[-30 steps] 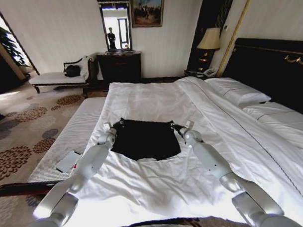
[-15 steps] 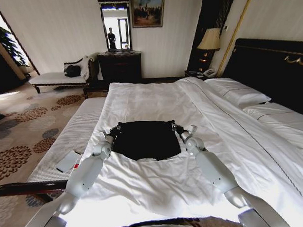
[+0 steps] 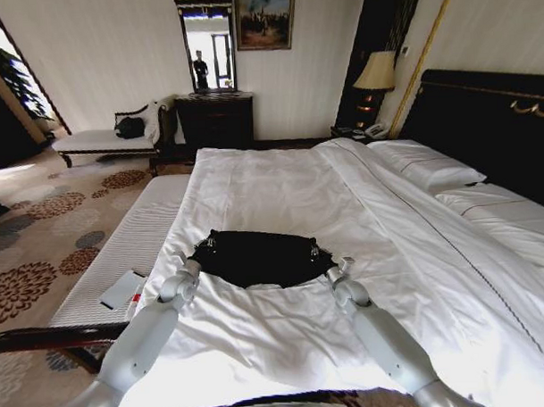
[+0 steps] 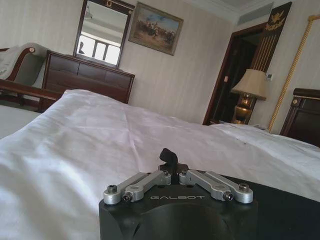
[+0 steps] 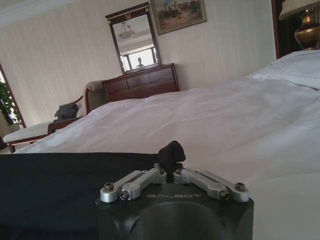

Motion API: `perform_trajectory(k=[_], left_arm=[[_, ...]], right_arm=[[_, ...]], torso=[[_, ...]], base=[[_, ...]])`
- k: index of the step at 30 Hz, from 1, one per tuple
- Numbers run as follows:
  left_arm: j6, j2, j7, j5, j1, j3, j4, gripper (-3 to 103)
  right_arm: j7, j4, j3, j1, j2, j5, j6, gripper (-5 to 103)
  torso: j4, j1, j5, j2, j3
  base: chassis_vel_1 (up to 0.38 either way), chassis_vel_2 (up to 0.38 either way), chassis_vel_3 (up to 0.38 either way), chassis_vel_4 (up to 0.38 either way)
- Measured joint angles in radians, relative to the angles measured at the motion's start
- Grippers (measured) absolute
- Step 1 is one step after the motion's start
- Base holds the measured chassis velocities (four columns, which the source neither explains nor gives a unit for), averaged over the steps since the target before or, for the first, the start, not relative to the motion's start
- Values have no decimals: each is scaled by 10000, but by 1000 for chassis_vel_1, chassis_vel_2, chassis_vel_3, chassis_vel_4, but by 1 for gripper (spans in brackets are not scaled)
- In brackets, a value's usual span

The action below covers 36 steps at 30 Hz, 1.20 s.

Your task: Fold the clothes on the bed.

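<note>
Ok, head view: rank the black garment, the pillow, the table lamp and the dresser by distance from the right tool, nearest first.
1. The black garment, at the right tool, which pinches its corner.
2. The pillow, farther up the bed on the right side.
3. The table lamp, beside the headboard.
4. The dresser, against the far wall, left of centre.

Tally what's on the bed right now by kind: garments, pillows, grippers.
Garments: 1, the black garment on the bed
Pillows: 2, far pillow and near pillow
Grippers: 2, left gripper and right gripper, each at a far corner
Total: 5
</note>
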Motion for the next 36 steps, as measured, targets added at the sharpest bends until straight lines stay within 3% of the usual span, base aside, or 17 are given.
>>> perform_trajectory(k=[9,21,24,26,28,32,33,35,36], left_arm=[[-236,-189,-2,310,735,-431,-96,2],[-438,-138,5,826,1043,-703,-158,2],[-475,-142,3,1168,1330,-901,-287,2],[-475,-145,2,1342,1411,-949,-320,2],[-485,-132,-2,1801,1581,-993,-403,1],[-553,-83,-11,2107,1762,-1040,-643,18],[-552,-72,-12,2172,1832,-1085,-761,18],[-553,-59,-12,2237,1888,-1148,-858,23],[-552,-28,-11,2394,1968,-1253,-959,28]], right_arm=[[-116,379,77,-640,134,-989,559,1],[-271,734,326,-1375,145,-1367,1036,-2],[-421,799,369,-1626,103,-1500,1155,14],[-454,813,375,-1689,101,-1531,1200,14],[-535,856,378,-1807,95,-1546,1292,25],[-657,1055,375,-2024,62,-1588,1411,41],[-671,1212,401,-2173,37,-1607,1422,47],[-671,1353,456,-2295,17,-1609,1426,47],[-667,1571,561,-2490,-23,-1609,1439,52]], torso=[[-2,2,1,-2,1],[-3,2,2,-2,1],[-2,2,2,-2,1],[-2,2,2,-1,1],[-1,2,2,-2,1],[1,2,3,-2,1],[1,2,3,-2,1],[0,2,3,-2,1],[-2,1,3,-2,0]], base=[[0,0,0,0],[0,0,0,0],[0,0,0,0],[0,0,0,0],[0,0,0,0],[0,0,0,0],[0,0,0,0],[0,0,0,0],[0,0,0,0]])
